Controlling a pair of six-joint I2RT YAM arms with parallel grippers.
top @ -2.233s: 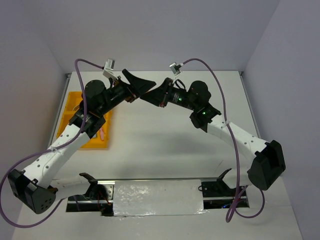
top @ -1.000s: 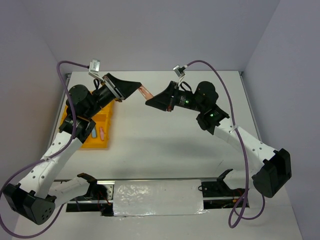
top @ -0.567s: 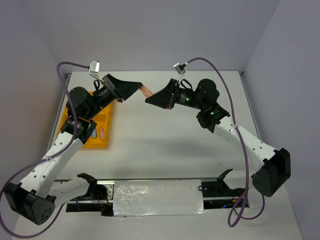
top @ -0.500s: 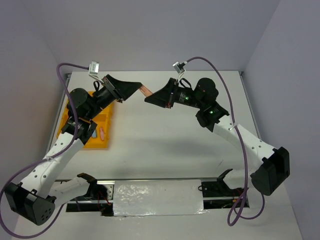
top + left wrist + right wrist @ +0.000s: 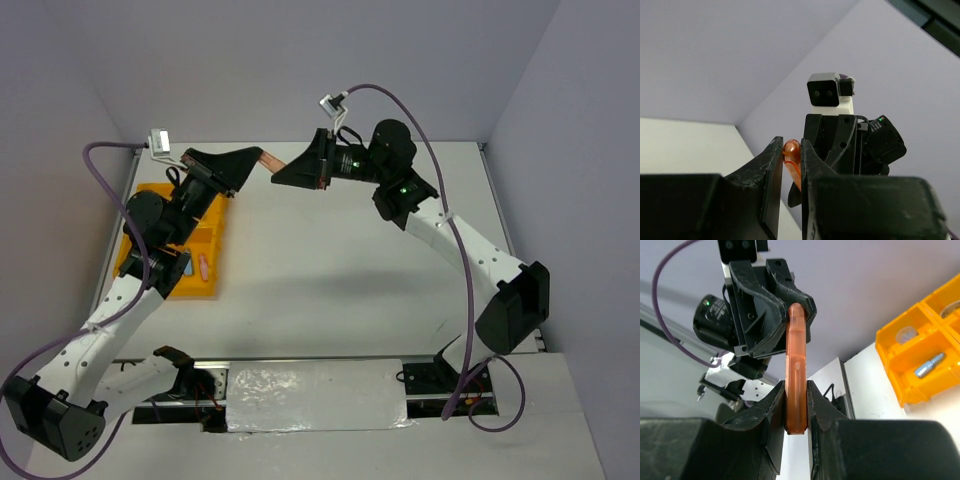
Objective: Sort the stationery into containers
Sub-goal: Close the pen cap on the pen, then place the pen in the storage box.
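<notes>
A translucent orange clip-like piece hangs high over the back of the table, pinched from both ends. My left gripper is shut on its rounded end. My right gripper is shut on the other end, and the long orange strip stands up between its jaws. The yellow-orange tray lies at the far left, largely under the left arm. A pink piece lies in a near compartment. In the right wrist view the tray holds a small blue-grey metal piece and a clear round item.
Purple cables arch over both arms. A foil-covered plate sits at the near edge between the arm bases. White table surface lies under the raised grippers, with grey walls behind and at both sides.
Both arms have swung left and toward the back wall, and the left gripper has closed on the orange clip. The right arm has stretched further across; the right grip has stayed on the clip.
</notes>
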